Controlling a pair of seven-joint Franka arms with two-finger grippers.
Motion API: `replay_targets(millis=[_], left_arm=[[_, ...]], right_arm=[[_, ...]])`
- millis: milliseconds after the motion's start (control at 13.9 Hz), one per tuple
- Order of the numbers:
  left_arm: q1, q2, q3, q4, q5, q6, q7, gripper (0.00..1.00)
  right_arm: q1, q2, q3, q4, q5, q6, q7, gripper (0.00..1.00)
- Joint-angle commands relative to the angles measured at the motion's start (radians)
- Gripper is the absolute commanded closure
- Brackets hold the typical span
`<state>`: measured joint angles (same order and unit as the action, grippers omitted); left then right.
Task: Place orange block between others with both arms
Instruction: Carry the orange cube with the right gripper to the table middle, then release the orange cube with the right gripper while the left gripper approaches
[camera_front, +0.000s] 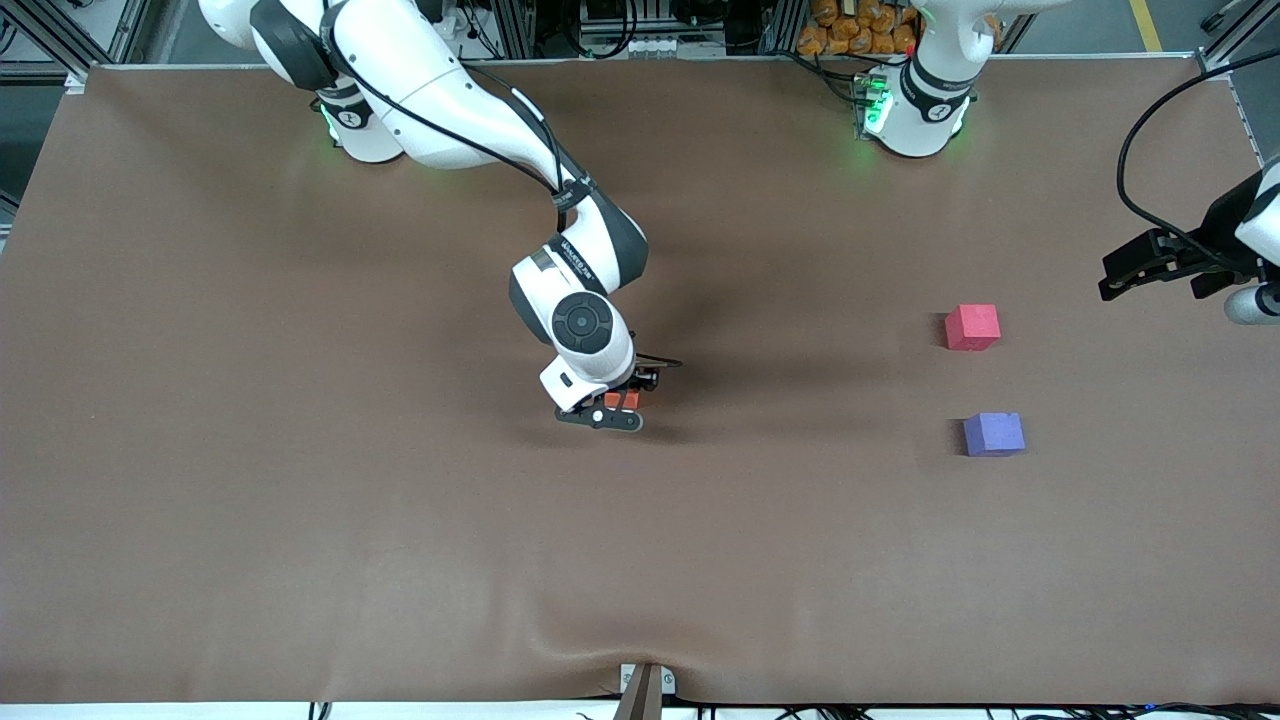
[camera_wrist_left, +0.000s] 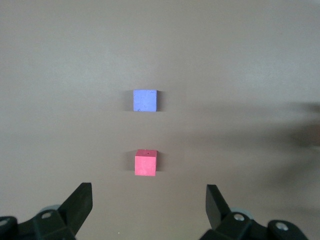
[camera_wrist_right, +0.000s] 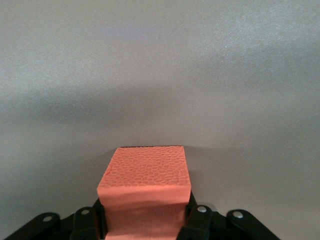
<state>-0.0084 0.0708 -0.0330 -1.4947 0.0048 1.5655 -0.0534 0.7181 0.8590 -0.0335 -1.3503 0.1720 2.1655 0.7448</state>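
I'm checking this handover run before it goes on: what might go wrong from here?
1. The right tool pinches the orange block near mid-table; the foam looks squeezed, so it might spring or shift on release.
2. The pinkish-red cube and purple-blue cube sit fairly close together, so a slightly off placement could knock one.
3. The left tool, open, waits over its end of the table; reaching in might bump the pinkish-red cube.
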Motion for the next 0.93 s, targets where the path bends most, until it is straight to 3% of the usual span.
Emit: replay_targets(millis=[0,360,863], left_arm=[[-0.008,0.001,-0.002,0.013,-0.012,-0.015,-0.005,0.0],[-0.044,0.018,-0.004,0.024,-0.014,-0.012,-0.048,0.0],[-0.131,0.049,-0.005,0.044,-0.017,-0.001,-0.161,0.0]], right_arm=[[0.011,0.037,-0.005,0.036,0.006,0.002,0.021,0.0],[0.006,-0.008,-0.006,0.034,0.006,-0.016,0.016,0.0],[-0.067,-0.199,-0.014,0.03,0.001,-0.254,-0.033,0.0]])
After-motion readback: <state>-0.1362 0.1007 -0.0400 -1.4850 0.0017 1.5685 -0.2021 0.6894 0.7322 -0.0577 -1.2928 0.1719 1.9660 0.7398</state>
